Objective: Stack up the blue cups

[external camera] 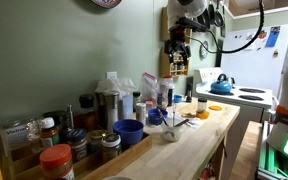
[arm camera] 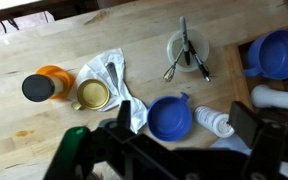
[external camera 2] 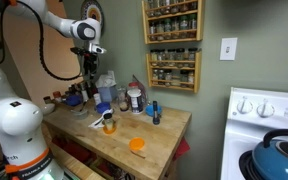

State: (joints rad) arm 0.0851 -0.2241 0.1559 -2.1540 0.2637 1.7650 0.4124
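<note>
In the wrist view, the bare wooden tabletop (arm camera: 44, 40) in the upper left of the frame gives me free room. The wide dark blue plastic cup (arm camera: 169, 118) in the lower middle is crowded: a crumpled white cloth (arm camera: 109, 78) lies just beside it on the left and a white plastic object (arm camera: 212, 122) on the right. A small white bowl with utensils (arm camera: 187, 47) stands above it. From above, its rim is open.

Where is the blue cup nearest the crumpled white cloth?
In the wrist view the blue cup stands on the wooden counter, low and central in the picture, between the white cloth to its left and a white bottle standing to its right.
</note>
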